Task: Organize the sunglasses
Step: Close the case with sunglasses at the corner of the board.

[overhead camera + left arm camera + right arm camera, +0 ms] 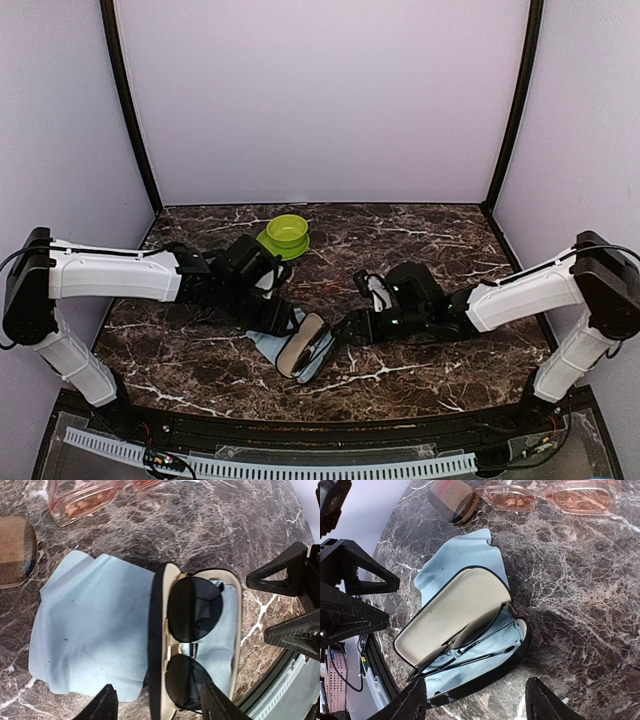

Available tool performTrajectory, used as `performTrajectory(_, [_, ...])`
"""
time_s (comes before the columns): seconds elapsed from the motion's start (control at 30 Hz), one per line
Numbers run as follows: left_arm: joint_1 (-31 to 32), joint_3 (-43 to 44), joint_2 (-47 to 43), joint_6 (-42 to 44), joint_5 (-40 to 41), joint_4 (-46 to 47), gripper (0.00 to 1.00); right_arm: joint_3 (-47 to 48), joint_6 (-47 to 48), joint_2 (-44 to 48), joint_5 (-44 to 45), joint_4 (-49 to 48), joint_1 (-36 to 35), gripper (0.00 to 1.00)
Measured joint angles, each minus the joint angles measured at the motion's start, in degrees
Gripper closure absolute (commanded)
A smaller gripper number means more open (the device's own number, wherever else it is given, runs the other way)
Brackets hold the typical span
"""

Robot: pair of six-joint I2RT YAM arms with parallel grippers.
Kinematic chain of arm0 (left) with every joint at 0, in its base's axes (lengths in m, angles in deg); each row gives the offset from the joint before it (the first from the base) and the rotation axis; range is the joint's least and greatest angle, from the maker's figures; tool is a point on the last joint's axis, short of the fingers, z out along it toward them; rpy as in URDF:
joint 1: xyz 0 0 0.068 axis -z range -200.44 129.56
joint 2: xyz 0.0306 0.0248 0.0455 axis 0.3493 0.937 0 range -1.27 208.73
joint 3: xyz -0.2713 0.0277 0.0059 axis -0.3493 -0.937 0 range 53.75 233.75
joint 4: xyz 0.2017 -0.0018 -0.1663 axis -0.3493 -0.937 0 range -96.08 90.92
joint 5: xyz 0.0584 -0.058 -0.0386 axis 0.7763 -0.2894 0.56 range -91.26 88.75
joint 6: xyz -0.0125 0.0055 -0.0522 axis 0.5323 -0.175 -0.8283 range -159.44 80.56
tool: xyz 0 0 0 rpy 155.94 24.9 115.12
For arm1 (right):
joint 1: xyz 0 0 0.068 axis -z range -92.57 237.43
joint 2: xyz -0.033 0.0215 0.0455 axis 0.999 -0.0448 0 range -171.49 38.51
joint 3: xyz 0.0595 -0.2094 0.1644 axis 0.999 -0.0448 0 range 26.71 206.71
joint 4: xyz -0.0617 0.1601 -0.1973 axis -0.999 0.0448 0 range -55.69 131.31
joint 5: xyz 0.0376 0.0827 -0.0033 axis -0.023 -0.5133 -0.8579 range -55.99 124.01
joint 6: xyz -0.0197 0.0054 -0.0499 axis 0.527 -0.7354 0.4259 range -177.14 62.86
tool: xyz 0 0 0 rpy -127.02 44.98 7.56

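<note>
Marble table (430, 230): left gripper (160, 705), right gripper (475, 702) both part-open, apparently empty, flanking the open case (445, 610). Closing it could pinch the black sunglasses (195, 607) by a skewed temple, or the bunched cloth (90, 630).

Tabletop (225, 525) glossy marble-look; cloth (90, 640) matt blue fabric; black sunglasses (195, 610) glossy lenses, thin wire; case (455, 605) lining matt beige.

The wire sunglasses (195, 607) were black, the other sunglasses (545, 497) translucent pink, the open case (445, 615) black lined cream, the cloth (95, 630) pale blue, the striped case (454, 500) brown and beige, the bowl (287, 232) lime green, the table (440, 230) white-veined dark brown.
</note>
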Motion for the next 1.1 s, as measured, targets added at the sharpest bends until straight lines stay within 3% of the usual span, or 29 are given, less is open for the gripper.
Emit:
performTrajectory(0.47, [-1.60,-2.10,1.46,1.11,-4.02,4.04,0.59,1.46,-6.19,-7.15,-0.50,-2.05,0.00,0.48])
performTrajectory(1.1, [1.27,-3.28,2.10,-0.09,-9.11,10.25,0.59,-5.79,-8.87,-4.11,0.83,-5.95,-0.09,0.52])
